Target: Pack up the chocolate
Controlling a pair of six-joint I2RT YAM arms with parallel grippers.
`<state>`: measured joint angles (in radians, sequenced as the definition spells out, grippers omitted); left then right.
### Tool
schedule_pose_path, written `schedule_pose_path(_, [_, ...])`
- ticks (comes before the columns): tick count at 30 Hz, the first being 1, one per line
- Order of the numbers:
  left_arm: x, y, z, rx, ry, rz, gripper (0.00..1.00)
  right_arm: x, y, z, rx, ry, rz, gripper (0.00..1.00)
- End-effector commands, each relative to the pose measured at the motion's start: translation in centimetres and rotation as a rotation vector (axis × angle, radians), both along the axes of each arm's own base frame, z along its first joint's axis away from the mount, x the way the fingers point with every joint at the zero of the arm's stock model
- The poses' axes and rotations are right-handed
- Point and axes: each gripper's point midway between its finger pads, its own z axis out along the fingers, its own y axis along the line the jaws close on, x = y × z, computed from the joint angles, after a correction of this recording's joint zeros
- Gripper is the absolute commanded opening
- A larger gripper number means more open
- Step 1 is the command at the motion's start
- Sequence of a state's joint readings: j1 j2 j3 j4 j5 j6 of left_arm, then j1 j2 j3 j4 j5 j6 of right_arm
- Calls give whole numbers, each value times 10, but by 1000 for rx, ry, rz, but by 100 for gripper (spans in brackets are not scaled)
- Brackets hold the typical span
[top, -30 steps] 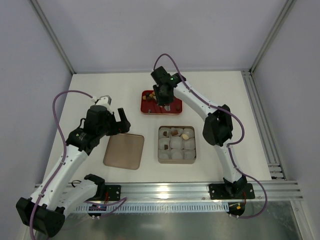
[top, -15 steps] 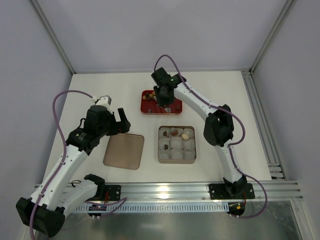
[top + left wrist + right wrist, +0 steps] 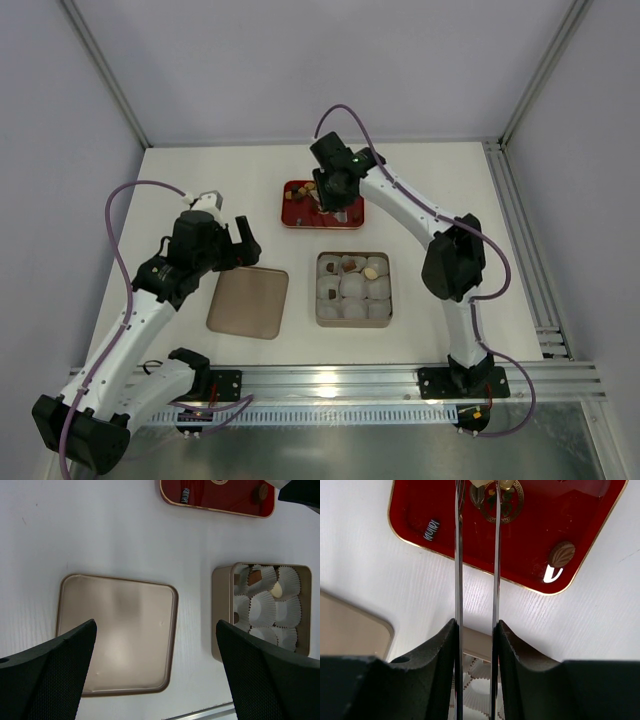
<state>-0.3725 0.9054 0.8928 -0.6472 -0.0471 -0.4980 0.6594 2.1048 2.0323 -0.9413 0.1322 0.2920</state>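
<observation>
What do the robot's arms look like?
The left arm and right arm have white links with black joints. A purple cable loops along each. The left gripper has wide black textured fingers. The right gripper has two thin shiny metal blades, and a green light glows near its wrist.

red tray (image 3: pixel 540 515): cut off above | right tool (image 3: pixel 476 485): grip unclear at edge

Left arm (image 3: pixel 140 300) folded low, jaws wide apart; right arm (image 3: pixel 400 205) stretched forward, jaws narrowly parted.
</observation>
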Motion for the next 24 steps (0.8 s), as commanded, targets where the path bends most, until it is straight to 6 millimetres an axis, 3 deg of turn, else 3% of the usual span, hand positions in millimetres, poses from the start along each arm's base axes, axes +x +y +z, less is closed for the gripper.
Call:
schedule_pose_path(1, [3, -1, 6, -22, -28, 7, 100, -1, 1, 43, 69, -91, -9, 37])
schedule_pose_path(12, [2, -1, 6, -21, -29, 9, 100, -31, -17, 65, 112, -108, -1, 37])
schedule_pose_path(13, [2, -1, 7, -21, -30, 8, 100, -37, -20, 60, 107, -93, 1, 37])
schedule_pose_path(14, [2, -1, 7, -22, -30, 7, 100, -43, -24, 70, 126, -109, 1, 37])
schedule_pose_path(17, [2, -1, 6, -22, -27, 7, 100, -57, -33, 69, 129, -96, 1, 37])
schedule_pose_path(18, [2, -1, 6, -22, -27, 7, 100, -64, -38, 80, 145, -111, 0, 37])
schedule_pose_path(24, [2, -1, 6, -22, -25, 6, 100, -109, -68, 85, 158, -90, 5, 38])
